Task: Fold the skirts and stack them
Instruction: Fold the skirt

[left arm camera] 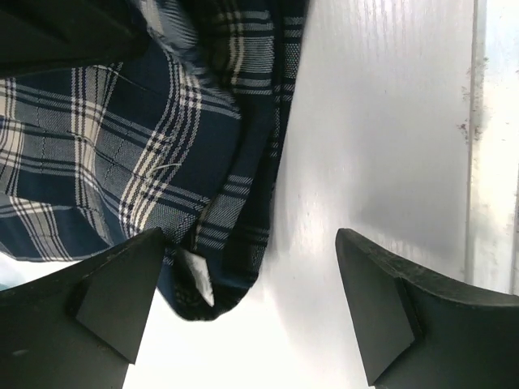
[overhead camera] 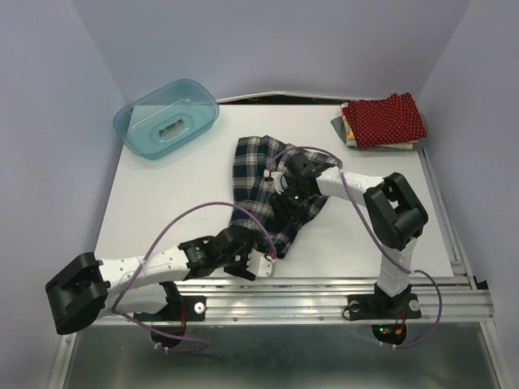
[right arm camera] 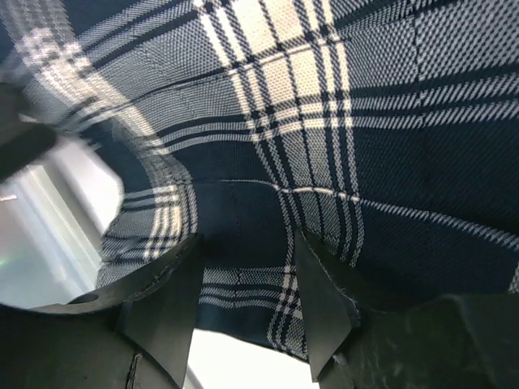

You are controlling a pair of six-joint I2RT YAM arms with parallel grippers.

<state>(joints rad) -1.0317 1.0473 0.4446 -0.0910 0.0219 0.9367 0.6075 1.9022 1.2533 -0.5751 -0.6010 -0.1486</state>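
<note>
Lying lengthwise from far to near on the surface [overhead camera: 162, 203], the plaid skirt [overhead camera: 253, 174] puts its near hem corner just beside one finger of the left pincer [left arm camera: 250, 243], which gapes wide and holds nothing. The right pincer [right arm camera: 246, 243] sits at mid-skirt, half closed with cloth between its fingers; whether it clamps the cloth cannot be told. The left arm is nearer the corner.

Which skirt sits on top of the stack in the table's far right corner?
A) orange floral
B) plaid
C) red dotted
C: the red dotted skirt lies folded on top there, while the plaid skirt lies mid-table.
</note>
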